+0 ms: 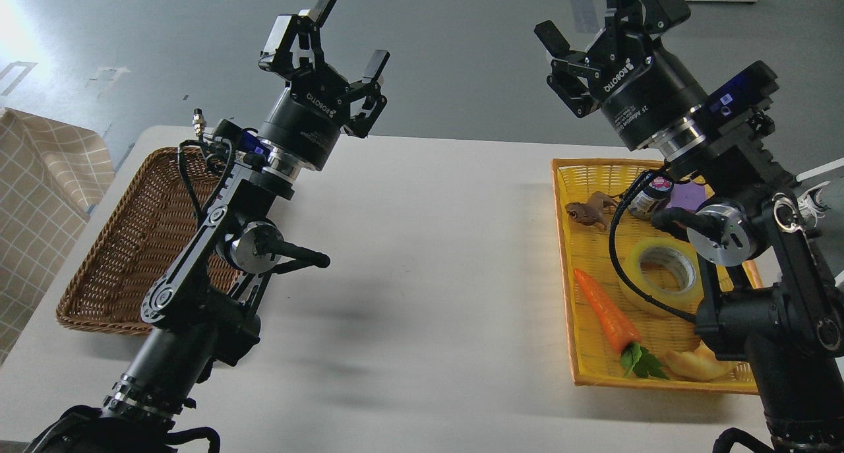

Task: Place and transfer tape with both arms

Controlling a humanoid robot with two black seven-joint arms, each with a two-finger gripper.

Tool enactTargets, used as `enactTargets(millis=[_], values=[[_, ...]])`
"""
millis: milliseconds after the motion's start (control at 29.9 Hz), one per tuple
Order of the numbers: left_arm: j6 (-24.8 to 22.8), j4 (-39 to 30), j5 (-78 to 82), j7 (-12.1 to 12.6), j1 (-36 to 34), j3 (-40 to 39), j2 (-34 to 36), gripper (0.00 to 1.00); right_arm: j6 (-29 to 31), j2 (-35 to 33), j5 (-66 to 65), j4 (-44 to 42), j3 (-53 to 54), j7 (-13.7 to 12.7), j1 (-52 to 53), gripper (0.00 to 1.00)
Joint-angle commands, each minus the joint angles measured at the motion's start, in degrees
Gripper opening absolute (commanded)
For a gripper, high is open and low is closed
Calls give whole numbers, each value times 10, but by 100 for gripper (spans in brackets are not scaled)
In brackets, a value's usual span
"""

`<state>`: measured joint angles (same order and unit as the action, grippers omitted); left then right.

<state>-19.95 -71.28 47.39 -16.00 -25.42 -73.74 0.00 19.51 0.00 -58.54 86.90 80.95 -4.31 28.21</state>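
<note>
The tape (661, 271), a wide translucent yellow roll with a grey-white core, lies flat in the yellow tray (564, 255) on the table's right side. A black cable of my right arm crosses its front edge. My left gripper (349, 34) is raised high above the table's far left part, open and empty. My right gripper (603, 11) is raised high above the tray's far end, open and empty; its upper finger runs out of the top of the view.
In the yellow tray with the tape lie a toy carrot (606, 314), a pale croissant (692, 364), a small brown animal figure (588, 211), a small jar (649, 196) and a purple block (687, 196). A brown wicker basket (125, 242) stands at the table's left. A checked cloth (39, 176) lies far left.
</note>
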Motion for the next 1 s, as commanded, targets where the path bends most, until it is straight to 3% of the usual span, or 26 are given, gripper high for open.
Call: enactTargets(millis=[0,301,535,769,969], values=[[0,0,0,0,-1,0,0,98,0,0,0,-1,0,0,0,100],[0,1,-1,0,1,0,0,98,0,-7,-3,0,0,0,1,100],[0,0,0,-1,2,0,0,98,-1,-97,-17,1,-1,0,-3,100],[0,-1,0,0,3,0,0,98,-1,-144,-18,14,1,1,-14,100],[0,-5,1,1,1,0,0,98,-1,-246,-23,14,0,2,-26,100]])
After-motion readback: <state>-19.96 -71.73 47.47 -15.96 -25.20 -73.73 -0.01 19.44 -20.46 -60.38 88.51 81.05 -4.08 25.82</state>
